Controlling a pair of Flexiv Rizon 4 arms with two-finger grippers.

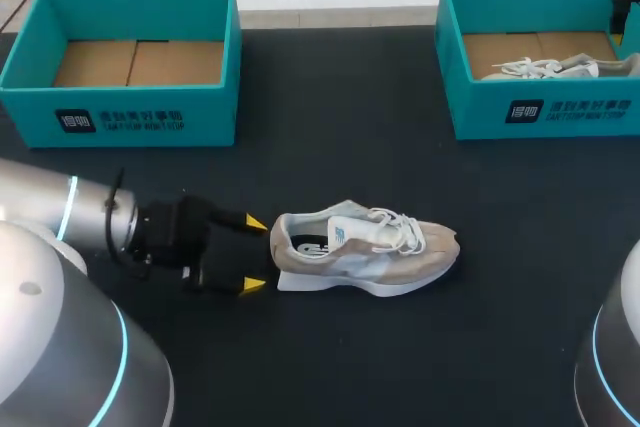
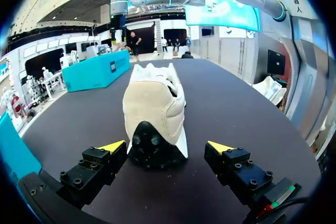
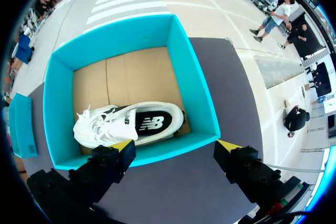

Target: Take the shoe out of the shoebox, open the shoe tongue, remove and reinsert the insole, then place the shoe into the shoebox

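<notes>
A beige and white shoe (image 1: pixel 365 252) lies on its sole mid-table, heel towards my left arm and toe to the right. My left gripper (image 1: pixel 254 254) is open just behind the heel, one yellow tip on each side of it without touching. In the left wrist view the shoe's black heel (image 2: pixel 152 145) sits between the open fingers of the left gripper (image 2: pixel 167 146). My right gripper (image 3: pixel 176 145) hangs open and empty above the near wall of the right teal shoebox (image 3: pixel 191 72), which holds a second, white shoe (image 3: pixel 126 124).
An empty teal shoebox (image 1: pixel 130 57) stands at the back left. The right shoebox (image 1: pixel 540 107) with the white shoe (image 1: pixel 545 68) stands at the back right. Dark tabletop (image 1: pixel 340 157) lies between the boxes and around the beige shoe.
</notes>
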